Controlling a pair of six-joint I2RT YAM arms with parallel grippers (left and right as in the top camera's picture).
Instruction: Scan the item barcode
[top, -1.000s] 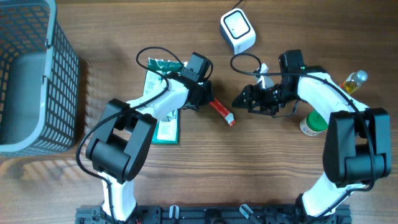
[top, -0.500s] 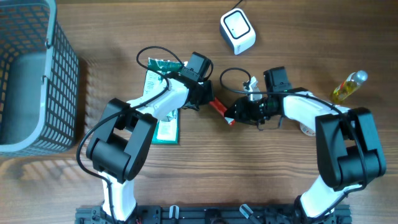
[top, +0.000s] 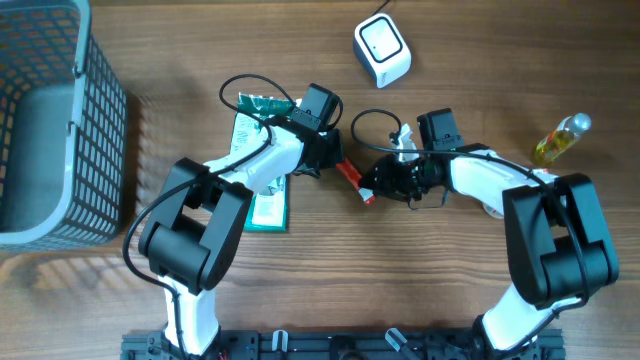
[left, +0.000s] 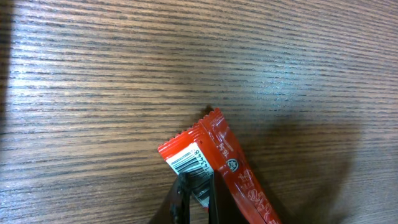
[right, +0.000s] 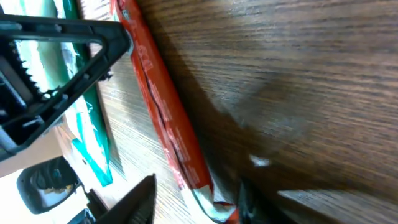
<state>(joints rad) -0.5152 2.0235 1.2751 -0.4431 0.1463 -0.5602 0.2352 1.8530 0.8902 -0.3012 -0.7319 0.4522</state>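
Wooden table (top: 450, 290), left gripper (left: 196, 198) pinching a red snack packet (left: 227, 155), right gripper (right: 196, 200) straddling its other end, grip unclear.

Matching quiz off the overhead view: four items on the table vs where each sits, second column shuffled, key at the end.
Items
1. red packet
2. white scanner
3. mesh basket
4. yellow bottle

Places in the overhead view
A. far left edge
B. right side
C. top, just right of centre
D. centre

Pairs: 1-D, 2-C, 3-A, 4-B
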